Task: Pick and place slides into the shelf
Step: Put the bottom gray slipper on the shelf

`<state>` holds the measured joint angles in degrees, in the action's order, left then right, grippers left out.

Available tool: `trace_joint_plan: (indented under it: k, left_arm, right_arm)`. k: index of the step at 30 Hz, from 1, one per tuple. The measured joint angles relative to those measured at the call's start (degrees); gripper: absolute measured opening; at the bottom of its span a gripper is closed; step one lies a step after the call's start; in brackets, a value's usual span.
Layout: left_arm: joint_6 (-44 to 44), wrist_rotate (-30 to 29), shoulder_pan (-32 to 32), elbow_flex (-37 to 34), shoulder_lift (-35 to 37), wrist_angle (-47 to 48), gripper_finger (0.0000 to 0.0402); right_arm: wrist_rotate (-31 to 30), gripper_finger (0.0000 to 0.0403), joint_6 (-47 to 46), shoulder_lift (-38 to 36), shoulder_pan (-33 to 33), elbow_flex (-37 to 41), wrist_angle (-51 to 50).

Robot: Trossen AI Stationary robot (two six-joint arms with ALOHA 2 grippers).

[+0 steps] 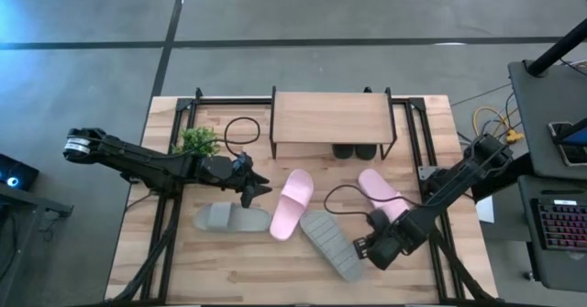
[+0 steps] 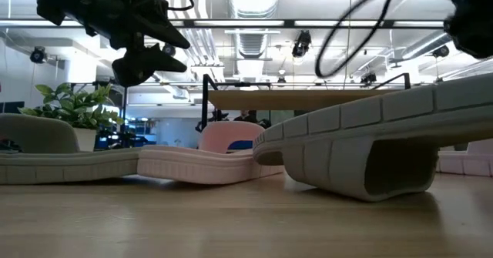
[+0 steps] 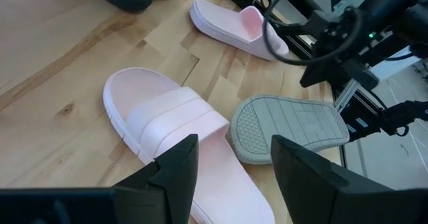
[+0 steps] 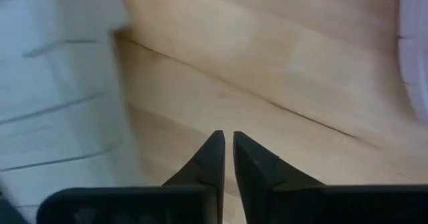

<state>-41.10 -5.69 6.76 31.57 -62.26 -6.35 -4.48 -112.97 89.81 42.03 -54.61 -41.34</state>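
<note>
The shelf [image 1: 330, 119] stands at the table's far side, with the two black slides [image 1: 353, 149] under it. One pink slide [image 1: 293, 203] lies mid-table on its sole, the other [image 1: 381, 192] to its right. A grey slide [image 1: 231, 218] rests upright at the left; its mate [image 1: 330, 243] lies sole-up near the front. My left gripper [image 1: 261, 190] [image 3: 234, 144] hangs open just left of the middle pink slide [image 3: 174, 117], clear of it. My right gripper [image 1: 360, 249] [image 4: 226, 137] is shut over bare wood beside the overturned grey slide [image 4: 60, 83].
A small green plant [image 1: 197, 142] sits at the far left beside a looped black cable [image 1: 240, 128]. Black rails [image 1: 417, 133] run along the table's sides. Bare wood shows along the near edge [image 1: 257, 279].
</note>
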Motion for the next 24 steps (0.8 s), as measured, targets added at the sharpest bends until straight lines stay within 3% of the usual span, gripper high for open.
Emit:
trace_joint_plan:
  k: [19, 24]
  left_arm:
    - [0.02, -0.15, 0.00, -0.04, 0.00, 0.00, 0.0173]
    - [0.00, -0.13, 0.00, -0.07, 0.02, 0.07, 0.0173]
  right_arm:
    - [1.97, 0.0013, 10.25, 5.19, -0.37, 2.41, 22.23]
    - [-2.80, 0.0013, 12.54, 5.84, -1.18, 2.37, 27.60]
